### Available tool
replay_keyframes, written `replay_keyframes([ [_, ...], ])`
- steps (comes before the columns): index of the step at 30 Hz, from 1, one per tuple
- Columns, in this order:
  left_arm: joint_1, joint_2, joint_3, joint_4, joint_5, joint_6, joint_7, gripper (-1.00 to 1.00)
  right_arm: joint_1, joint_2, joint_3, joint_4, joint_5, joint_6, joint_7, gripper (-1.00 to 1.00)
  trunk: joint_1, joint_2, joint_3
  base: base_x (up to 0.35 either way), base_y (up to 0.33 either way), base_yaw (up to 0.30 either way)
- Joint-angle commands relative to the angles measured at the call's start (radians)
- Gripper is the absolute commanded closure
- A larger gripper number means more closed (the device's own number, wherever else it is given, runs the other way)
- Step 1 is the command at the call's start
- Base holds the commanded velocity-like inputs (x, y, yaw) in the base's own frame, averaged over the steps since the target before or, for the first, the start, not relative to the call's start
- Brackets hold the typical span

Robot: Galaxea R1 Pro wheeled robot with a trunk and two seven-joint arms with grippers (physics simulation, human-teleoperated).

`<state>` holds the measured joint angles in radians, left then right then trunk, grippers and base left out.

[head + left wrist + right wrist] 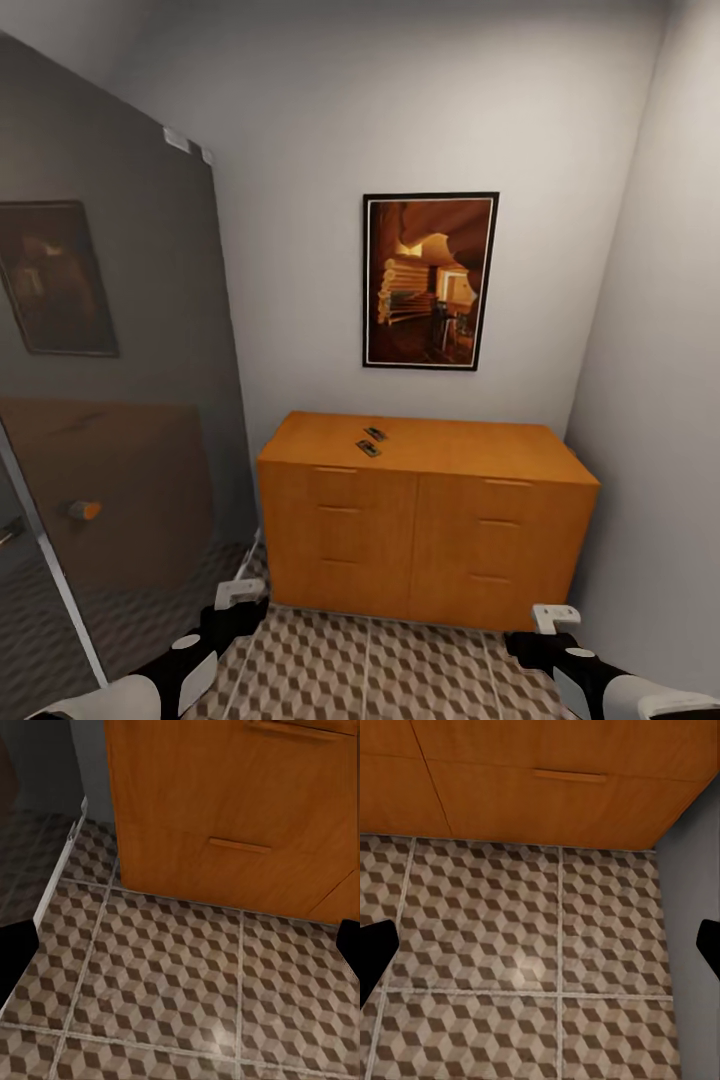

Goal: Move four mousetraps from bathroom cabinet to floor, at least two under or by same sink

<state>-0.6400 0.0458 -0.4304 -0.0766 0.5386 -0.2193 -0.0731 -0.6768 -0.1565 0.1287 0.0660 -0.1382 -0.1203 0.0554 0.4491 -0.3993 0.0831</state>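
Two mousetraps lie side by side on the flat top of the orange-brown cabinet [430,520], one [375,433] farther back and one [368,449] nearer the front edge. The cabinet's drawer fronts [240,802] also fill the far side of both wrist views [547,787]. My left gripper [238,600] and right gripper [553,622] hang low in front of the cabinet, over the cube-patterned bathroom floor [400,670]. Both are open and empty, their dark fingertips [15,952] [375,952] spread wide over bare tiles. The sink is out of view.
A large grey glass panel [120,400] with a small orange knob [85,510] stands at the left, its metal edge reaching the floor. A framed picture [430,280] hangs above the cabinet. A white wall [660,400] closes off the right side.
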Motion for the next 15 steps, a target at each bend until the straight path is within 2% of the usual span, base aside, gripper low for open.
replay_keyframes([
  [1, -0.001, 0.0, -0.007, 0.001, 0.011, -0.003, -0.005, -1.0, -0.001, 0.0, 0.008, 0.005, -0.011, -0.007, 0.006, -1.0, 0.001, -0.001, 0.0, 0.26, -0.168, 0.0],
  [6, -0.001, 0.0, -0.006, 0.001, 0.012, -0.005, -0.006, -1.0, -0.001, 0.0, 0.008, 0.005, -0.011, -0.007, 0.006, -1.0, 0.001, -0.001, 0.0, 0.118, -0.078, 0.0],
  [15, -0.001, 0.0, -0.007, 0.001, 0.012, -0.006, -0.006, -1.0, -0.001, 0.0, 0.008, 0.004, -0.009, -0.008, 0.006, -1.0, 0.001, -0.001, 0.0, 0.028, -0.018, 0.0],
])
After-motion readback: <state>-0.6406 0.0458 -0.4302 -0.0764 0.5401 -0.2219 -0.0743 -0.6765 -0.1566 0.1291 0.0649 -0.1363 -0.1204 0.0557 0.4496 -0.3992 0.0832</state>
